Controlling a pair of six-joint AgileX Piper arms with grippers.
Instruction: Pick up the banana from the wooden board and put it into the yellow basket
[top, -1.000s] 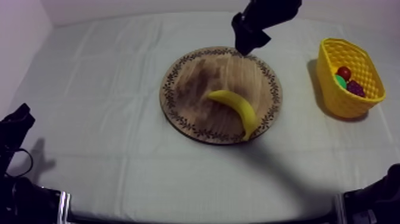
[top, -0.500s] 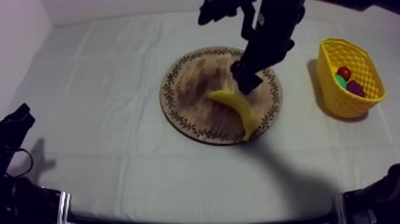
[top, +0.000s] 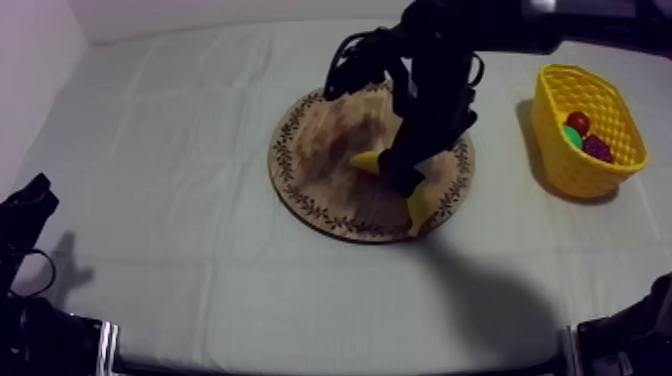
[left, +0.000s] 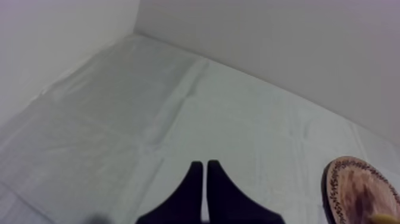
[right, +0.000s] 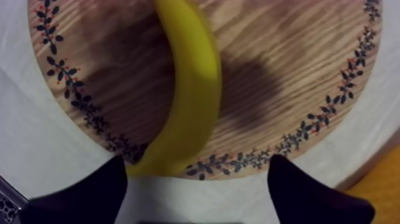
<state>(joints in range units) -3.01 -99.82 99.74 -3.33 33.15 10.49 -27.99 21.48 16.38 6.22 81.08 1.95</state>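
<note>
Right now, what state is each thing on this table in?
Long yellow banana: lying on board, ungripped.
Round wooden board with patterned rim: flat on cloth.
Yellow lattice basket: upright, small red fruit inside.
Right gripper: open over banana.
Left gripper: shut, empty.

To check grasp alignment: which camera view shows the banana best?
The right wrist view: most of the banana lies on the wooden board, ahead of the open right gripper. In the top view the right arm hides its middle, leaving two ends. The left wrist view gives at most a yellow speck by the board's rim.
</note>
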